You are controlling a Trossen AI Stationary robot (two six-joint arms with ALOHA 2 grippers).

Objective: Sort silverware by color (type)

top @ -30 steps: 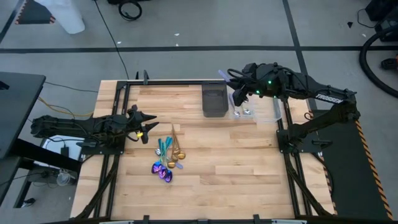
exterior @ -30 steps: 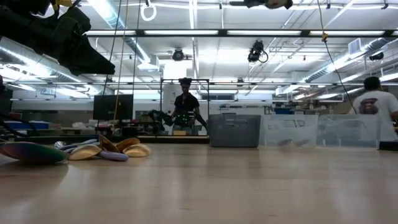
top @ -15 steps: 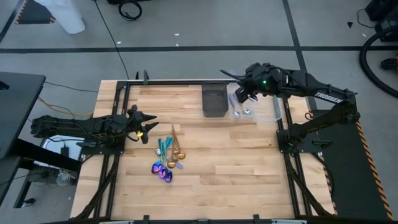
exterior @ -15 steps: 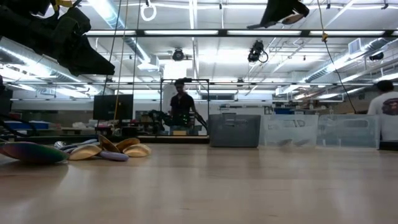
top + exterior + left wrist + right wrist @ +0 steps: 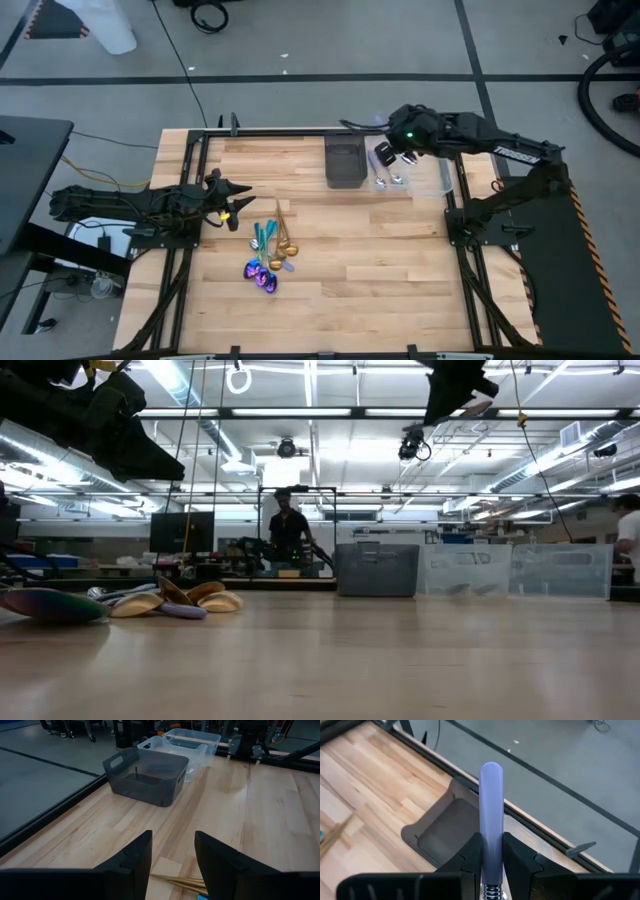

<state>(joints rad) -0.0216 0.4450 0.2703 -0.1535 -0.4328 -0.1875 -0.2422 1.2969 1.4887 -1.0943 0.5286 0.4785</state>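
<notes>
The right claw (image 5: 491,865) hangs over the worktop's (image 5: 400,260) far edge at about one o'clock, pinching a lavender-handled utensil (image 5: 491,815) above the clear bin next to the dark bin (image 5: 345,163). Two clear bins (image 5: 410,170) sit just beside it, toward three o'clock. The left claw (image 5: 172,855) waits spread at nine o'clock, near the silverware pile (image 5: 270,250) of gold, teal and purple pieces, too tangled to count. The near right part of the pale wood lies open. Two people stand in the room beyond.
</notes>
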